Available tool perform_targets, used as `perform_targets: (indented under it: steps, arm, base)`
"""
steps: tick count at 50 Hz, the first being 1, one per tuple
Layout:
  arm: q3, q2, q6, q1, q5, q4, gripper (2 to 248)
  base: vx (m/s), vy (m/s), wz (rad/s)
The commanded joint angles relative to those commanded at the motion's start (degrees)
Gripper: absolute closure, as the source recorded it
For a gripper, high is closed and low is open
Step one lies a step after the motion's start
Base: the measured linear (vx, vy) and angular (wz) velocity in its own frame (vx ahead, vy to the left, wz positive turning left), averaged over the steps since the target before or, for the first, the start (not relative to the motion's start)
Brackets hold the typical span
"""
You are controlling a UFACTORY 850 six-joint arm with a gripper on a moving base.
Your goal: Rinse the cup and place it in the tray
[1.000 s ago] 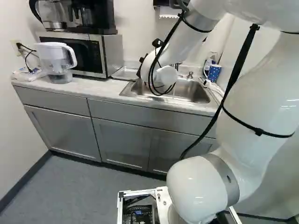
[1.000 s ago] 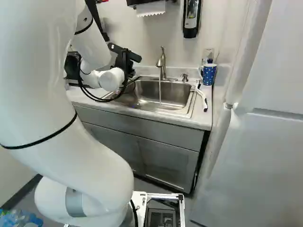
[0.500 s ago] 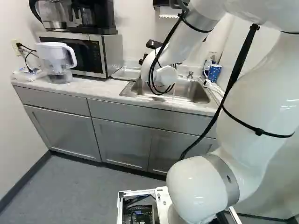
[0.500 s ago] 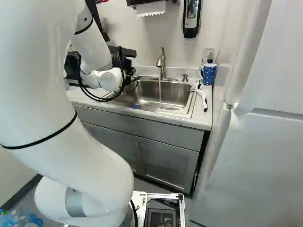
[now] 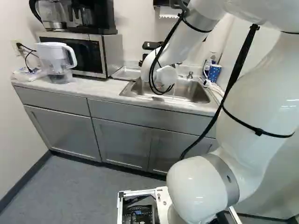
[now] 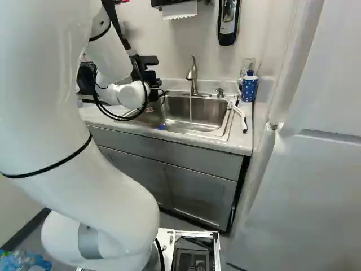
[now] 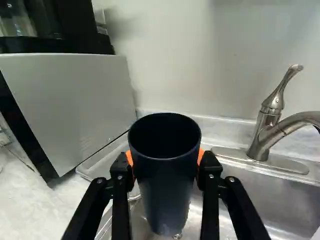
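At the left end of the sink in the right base view is my gripper (image 6: 148, 79), its fingertips hidden behind the wrist. Its two fingers (image 7: 166, 162) are closed on opposite sides of a dark blue cup (image 7: 165, 192) in the wrist view. The cup's mouth faces the camera and water drops cling near its base. Beneath it lies the steel sink (image 7: 265, 200). The tray (image 7: 107, 155) is on the counter beside the sink, between cup and microwave. A thin stream runs from the faucet (image 6: 193, 76), to one side of the cup.
A microwave (image 5: 110, 56) and a white pitcher (image 5: 53, 60) stand on the counter beyond the tray. Right of the sink are a spotted blue cup (image 6: 249, 89) and a white brush (image 6: 240, 116). The fridge (image 6: 310, 186) rises at the right.
My wrist has turned, and the black parts of the gripper have shifted slightly left in the right base view. A small blue patch has appeared at the sink's near edge. The base has stayed still.
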Motion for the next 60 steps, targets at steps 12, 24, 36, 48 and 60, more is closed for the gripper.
perform_targets:
  steps: [12, 24, 36, 48, 60]
  arm:
    - [-2.3, -2.3, 0.0, 0.4, 0.0, 0.0, 124]
    - [-5.6, -5.4, 0.0, 1.6, 0.0, 0.0, 124]
    - [-8.8, -8.4, 0.0, 3.0, 0.0, 0.0, 124]
    - [-12.7, -11.8, 0.0, 3.9, 0.0, 0.0, 124]
    - [-16.8, -15.5, 0.0, 4.8, 0.0, 0.0, 124]
  base:
    - [0.0, 0.0, 0.0]
    - [0.0, 0.0, 0.0]
    - [0.0, 0.0, 0.0]
    - [0.0, 0.0, 0.0]
    - [0.0, 0.0, 0.0]
